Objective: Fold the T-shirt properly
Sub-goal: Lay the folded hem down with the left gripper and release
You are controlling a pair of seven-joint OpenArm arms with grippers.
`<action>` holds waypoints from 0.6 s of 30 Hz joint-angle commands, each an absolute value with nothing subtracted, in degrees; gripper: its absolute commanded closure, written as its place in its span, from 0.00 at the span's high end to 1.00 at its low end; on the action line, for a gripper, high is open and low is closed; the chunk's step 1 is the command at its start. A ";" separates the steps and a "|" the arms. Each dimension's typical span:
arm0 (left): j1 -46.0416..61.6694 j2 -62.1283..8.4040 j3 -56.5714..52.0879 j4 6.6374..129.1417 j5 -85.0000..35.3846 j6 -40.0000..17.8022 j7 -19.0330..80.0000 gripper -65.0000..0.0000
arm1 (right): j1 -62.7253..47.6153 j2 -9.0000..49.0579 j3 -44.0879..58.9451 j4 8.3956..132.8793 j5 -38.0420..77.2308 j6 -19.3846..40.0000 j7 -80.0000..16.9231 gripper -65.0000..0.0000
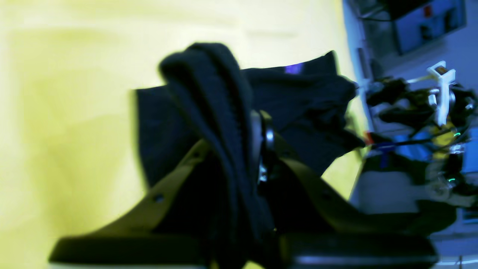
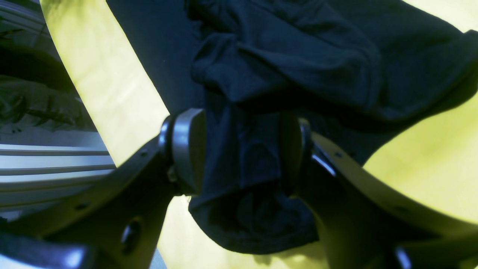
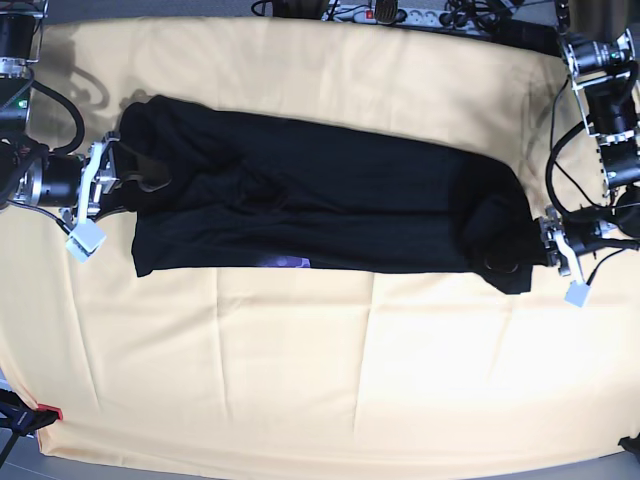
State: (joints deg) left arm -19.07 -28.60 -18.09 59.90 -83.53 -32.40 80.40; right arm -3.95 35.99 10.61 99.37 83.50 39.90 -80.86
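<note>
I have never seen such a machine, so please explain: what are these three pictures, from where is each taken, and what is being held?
This is a robot with two arms working at a table covered with a yellow cloth. One picture is taken from above and shows the whole scene. The other two come from small cameras on the wrists, looking along each arm's jaws.

On the cloth lies a black T-shirt, spread lengthwise between the arms, with a bit of purple print showing at its near edge. The left gripper, at the right of the overhead picture, has its jaws shut on a thin bunch of the shirt. The right gripper, at the left, grips a thicker bunch, so its jaws stand wider. A power strip and cables lie beyond the far edge.
</note>
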 commanded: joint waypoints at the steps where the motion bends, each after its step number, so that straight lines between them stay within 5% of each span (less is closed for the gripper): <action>1: -20.51 -28.27 -18.55 60.80 -85.00 -32.80 80.00 0.00 | -3.01 37.17 11.31 100.03 84.09 40.00 -80.00 0.51; 14: -20.47 -16.23 -18.46 60.80 -85.00 -35.16 80.00 0.00 | -2.98 37.15 11.31 100.03 83.55 40.00 -80.00 0.51; 18: -20.51 -14.92 -16.47 60.80 -85.00 -31.62 80.00 0.50 | -3.01 37.15 11.31 100.03 83.55 40.00 -80.00 0.51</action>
